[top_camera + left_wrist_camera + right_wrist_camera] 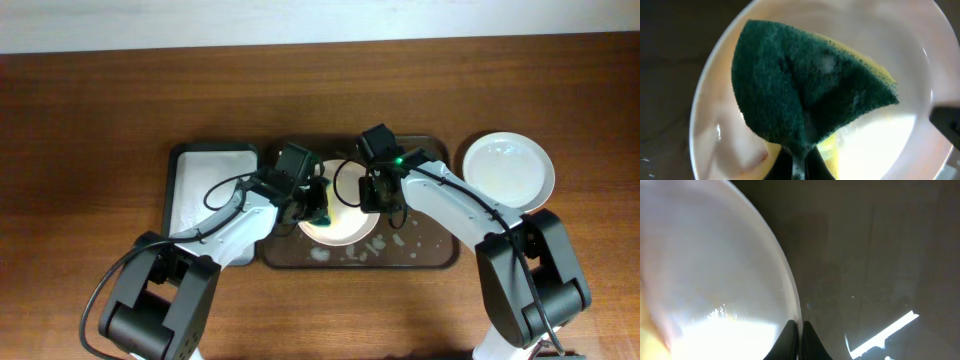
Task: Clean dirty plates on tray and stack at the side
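Observation:
One cream white plate point(345, 228) lies on the dark brown tray point(430, 255). My left gripper point(316, 203) is shut on a green and yellow sponge point(320, 207) and holds it on the plate's inside. In the left wrist view the sponge point(810, 95) covers much of the plate point(920, 65), and a faint pinkish smear point(757, 155) shows beside the jaws point(799, 165). My right gripper point(374, 192) is shut on the plate's right rim. In the right wrist view its fingers point(799, 330) pinch the rim of the plate point(705, 255). A clean-looking white plate point(507, 170) sits on the table to the right of the tray.
A smaller black tray with a white foamy inside point(212, 185) stands left of the brown tray. Foam flecks and wet spots point(400, 240) lie on the brown tray's floor, which also shows in the right wrist view point(875, 255). The wooden table point(100, 100) surrounds everything.

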